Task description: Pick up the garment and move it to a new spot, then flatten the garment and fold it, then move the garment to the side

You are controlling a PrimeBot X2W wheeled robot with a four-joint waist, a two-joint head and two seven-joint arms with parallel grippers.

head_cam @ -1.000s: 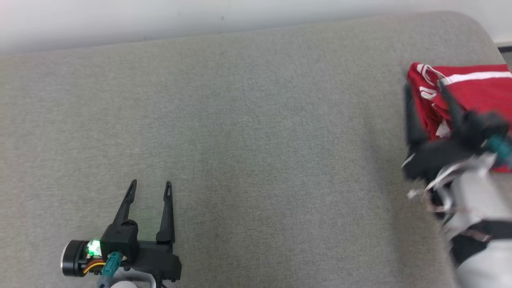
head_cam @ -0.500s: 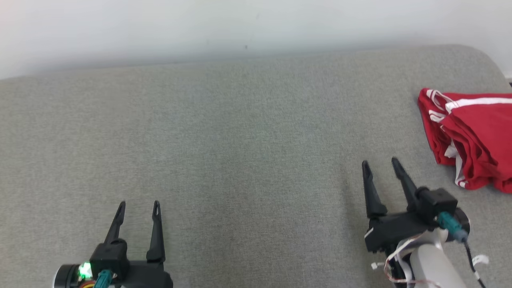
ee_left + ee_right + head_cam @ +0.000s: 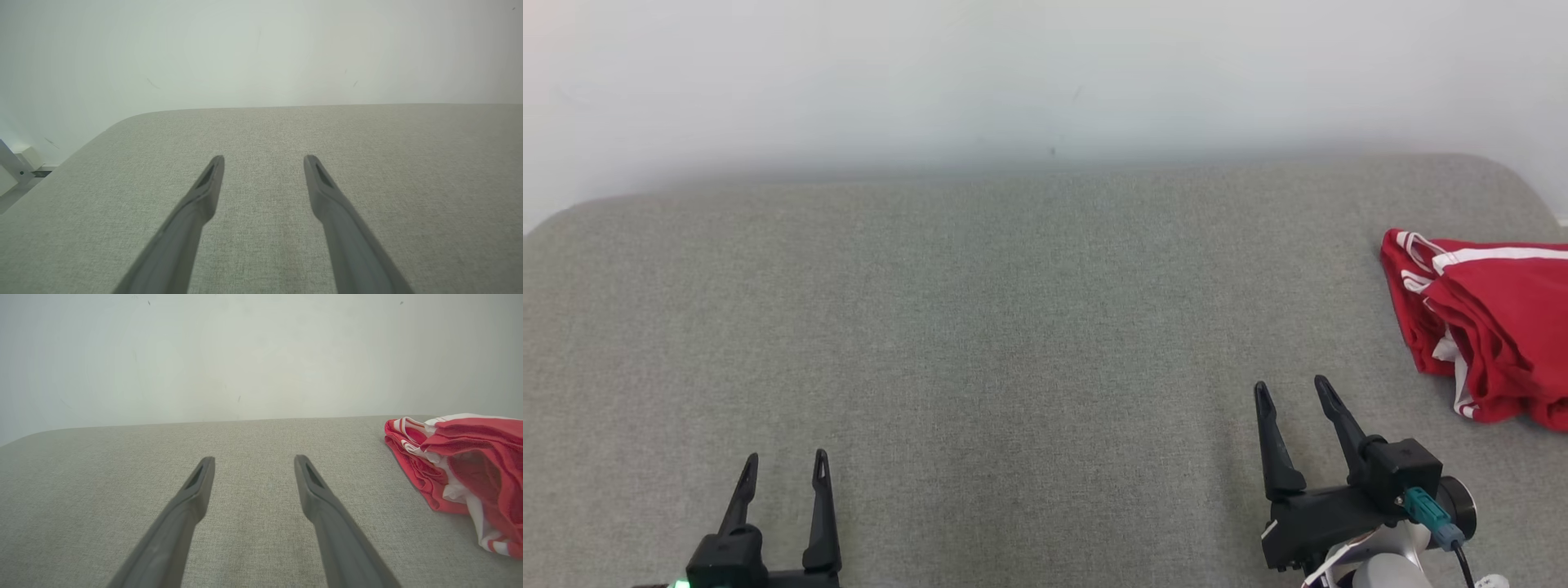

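On the grey padded table (image 3: 1013, 327), the red, white-striped garment (image 3: 1494, 327) lay bundled in folds at the right edge, partly cut off by the frame. The left gripper (image 3: 785, 457) and right gripper (image 3: 1290, 385) hung at the near side, fingers spread wide and empty, neither touching the cloth. Folding and the move aside looked done, with little apparently left.

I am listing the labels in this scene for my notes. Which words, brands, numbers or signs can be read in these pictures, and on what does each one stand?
No text can be read.
The red garment shows white stripes but no letters or tag.
The grey cushion and the wall are plain.
The left gripper and right gripper carry no visible marking.
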